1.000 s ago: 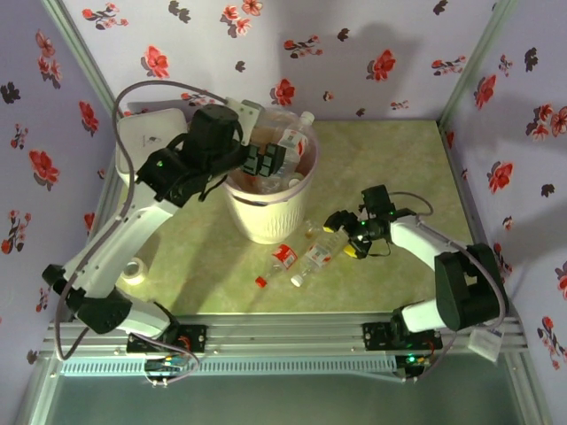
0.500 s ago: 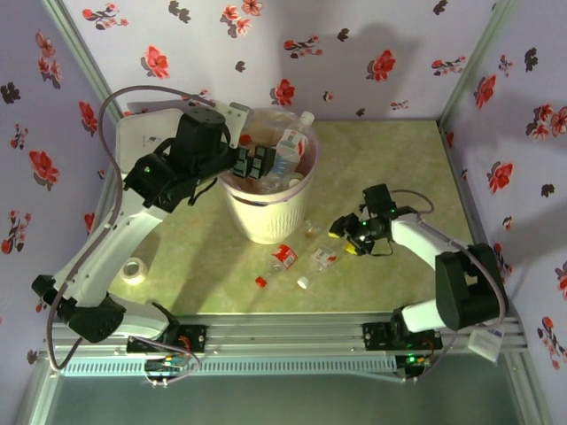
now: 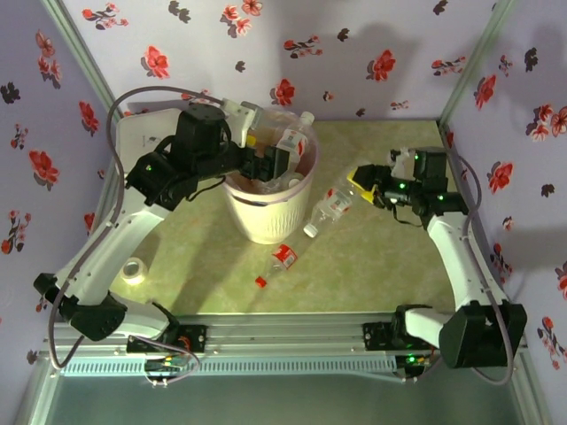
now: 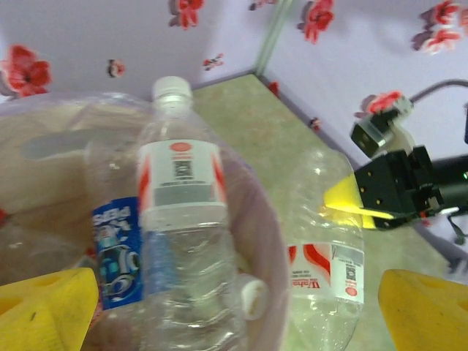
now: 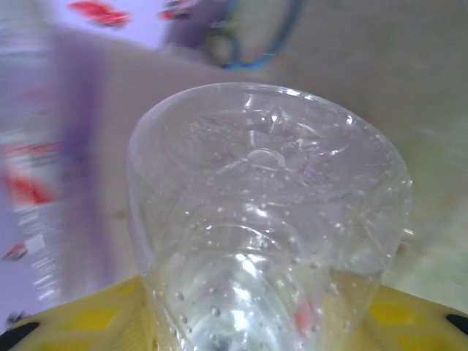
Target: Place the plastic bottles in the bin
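Because the held bottle (image 3: 333, 204) is clamped only at its base by the right gripper (image 3: 361, 180), with its neck drooping above the table (image 3: 399, 266) just beside the bin (image 3: 261, 223), a slip is judged possible. Since other bottles (image 4: 179, 212) are heaped above the bin's rim, a roll-off could be caused at release. The left gripper (image 3: 273, 164) is spread wide, holding nothing, over the bin mouth; a clash there is to be guarded against. 1 crushed bottle (image 3: 283, 257) and 1 red cap (image 3: 260, 282) are noted on the mottled green table. Floral lilac walls (image 3: 372, 62) enclose 3 sides.
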Controlling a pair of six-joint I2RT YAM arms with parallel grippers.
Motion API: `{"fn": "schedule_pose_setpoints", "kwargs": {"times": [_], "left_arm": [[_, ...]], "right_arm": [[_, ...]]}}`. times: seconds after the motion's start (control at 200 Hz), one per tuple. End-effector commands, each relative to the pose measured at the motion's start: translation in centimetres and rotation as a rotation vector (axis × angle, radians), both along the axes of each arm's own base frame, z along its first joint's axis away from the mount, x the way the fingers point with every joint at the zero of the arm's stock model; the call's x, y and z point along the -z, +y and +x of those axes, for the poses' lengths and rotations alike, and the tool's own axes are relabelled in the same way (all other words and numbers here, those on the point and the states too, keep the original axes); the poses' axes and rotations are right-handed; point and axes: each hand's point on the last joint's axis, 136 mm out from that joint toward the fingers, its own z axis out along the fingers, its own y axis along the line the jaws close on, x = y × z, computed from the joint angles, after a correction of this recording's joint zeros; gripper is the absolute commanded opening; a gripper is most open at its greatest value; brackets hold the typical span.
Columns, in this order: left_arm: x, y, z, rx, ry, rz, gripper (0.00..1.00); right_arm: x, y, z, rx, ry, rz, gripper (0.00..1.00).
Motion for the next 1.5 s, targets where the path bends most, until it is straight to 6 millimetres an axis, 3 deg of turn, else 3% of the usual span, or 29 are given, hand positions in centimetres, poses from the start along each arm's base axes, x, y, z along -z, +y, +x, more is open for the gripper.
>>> {"fn": "schedule_pose_setpoints", "kwargs": {"times": [0.0,0.075,0.18,0.385,0.715,0.975,1.08,1.305,1.495], "left_arm": [[-3.0,-1.8,-1.4,0.107,0.002,-0.134,1.00],[-3.3,-2.5,-1.7,0.141,0.011,-0.159,1.00],[-3.2,-3.3,-1.8,0.169,0.030,-0.169,1.00],[-2.7,-4.9,-2.2,0.231,0.061,-0.178,1.00],[-2.2,-6.3,-2.1,0.282,0.063,-0.169,0.99],[-2.1,-6.6,-1.6,0.281,0.051,-0.153,0.70],[-2.5,-6.2,-1.4,0.264,0.034,-0.150,0.62],[-4.2,-3.5,0.0,0.167,-0.034,-0.132,0.61],[-4.7,1.5,3.8,-0.071,-0.121,-0.023,0.58]], "right_arm": [[-8.6,3.2,-2.9,-0.212,-0.334,0.070,0.55],[-12.0,4.4,-3.7,-0.235,-0.488,0.090,0.55],[-15.2,5.7,-4.0,-0.261,-0.592,0.149,0.54],[-18.5,7.8,-3.7,-0.307,-0.679,0.237,0.53],[-18.8,9.6,-2.5,-0.331,-0.686,0.263,0.53],[-18.9,9.9,-2.0,-0.335,-0.688,0.267,0.53],[-18.7,9.9,-1.8,-0.331,-0.688,0.262,0.61],[-17.7,9.0,-1.2,-0.284,-0.678,0.156,0.91],[-16.2,6.0,0.4,-0.161,-0.647,0.050,0.96]]}}
